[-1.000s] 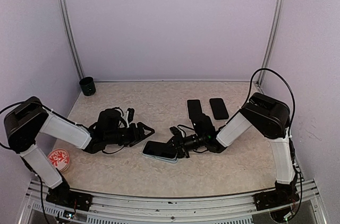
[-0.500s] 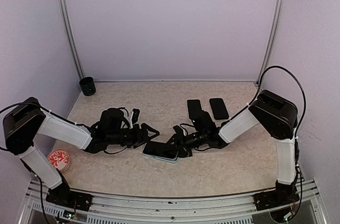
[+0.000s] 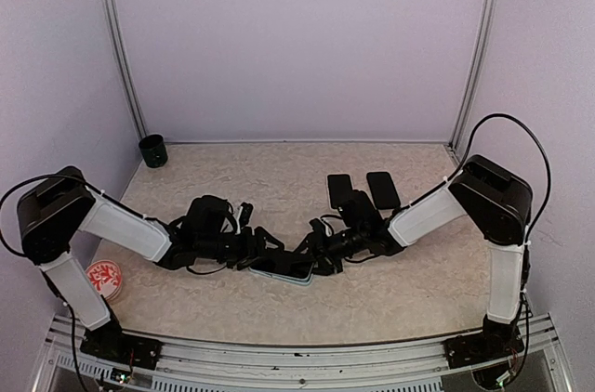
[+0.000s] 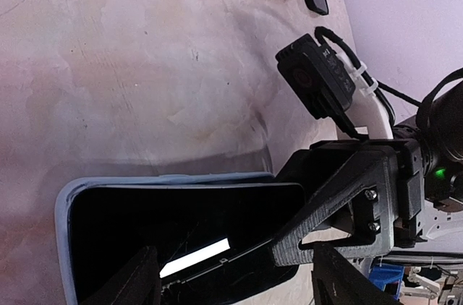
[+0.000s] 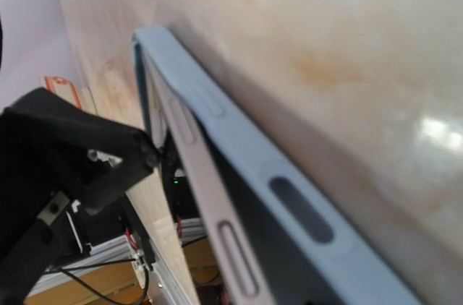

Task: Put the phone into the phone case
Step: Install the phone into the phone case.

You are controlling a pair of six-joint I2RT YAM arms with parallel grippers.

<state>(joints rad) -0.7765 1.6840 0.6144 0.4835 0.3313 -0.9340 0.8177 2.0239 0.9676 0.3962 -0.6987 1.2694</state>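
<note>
The phone [image 3: 284, 265], black-screened, lies in a light blue phone case [image 3: 279, 274] near the table's front middle. In the right wrist view the phone's pale side [image 5: 194, 196] stands tilted up out of the case's wall [image 5: 289, 200]. My left gripper [image 3: 263, 245] is open, its fingers [image 4: 137, 276] straddling the phone's screen [image 4: 181, 225] from the left end. My right gripper [image 3: 316, 257] is at the phone's right end, with one finger [image 4: 325, 211] lying over that end. Its own jaws do not show in its wrist view.
Two more dark phone-shaped items [image 3: 340, 191] [image 3: 382, 189] lie side by side behind the right gripper. A black cup [image 3: 152, 150] stands at the back left corner. A red and white round lid [image 3: 103, 279] sits front left. Side walls flank the table.
My left gripper has moved right and come over the phone's left end. The right arm has shifted slightly. The phone and case stay in about the same place.
</note>
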